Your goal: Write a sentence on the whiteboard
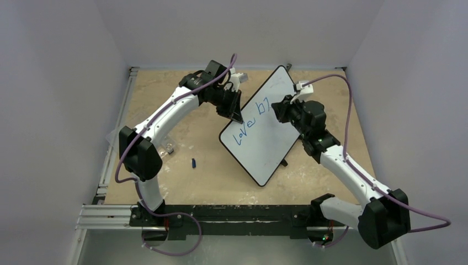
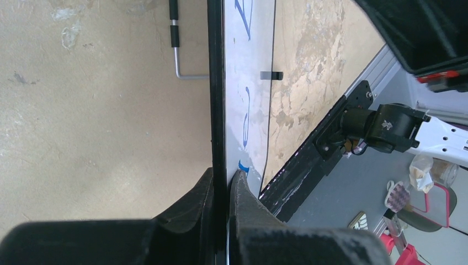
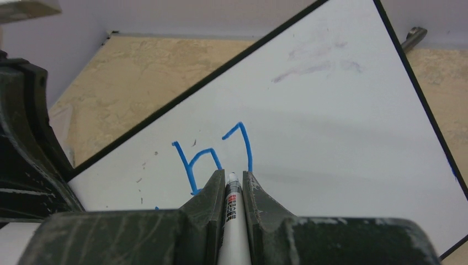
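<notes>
- Right gripper (image 3: 233, 175) is seen closest in its wrist view, fingers pinched on a white marker (image 3: 234, 221) held between them.
- Marker tip is pointed at the whiteboard (image 1: 271, 148), right at the foot of the blue strokes; contact cannot be confirmed.
- Left gripper (image 2: 223, 179) is clamped on the whiteboard's black rim, one finger on each face of the board's left edge.
- Whiteboard is set diagonally at the table (image 1: 209, 179) centre, between both arms, long axis running from near-centre to far-right.
- Sentence (image 1: 251, 122) is only partly written: blue letters read roughly "Love b7", placed on the board's left half near the clamped edge.
- Faint smudges are seen on the board's far part in the right wrist view.
- Small blue object (image 1: 194, 163) is left on the table, apart from the board, near the left arm.
</notes>
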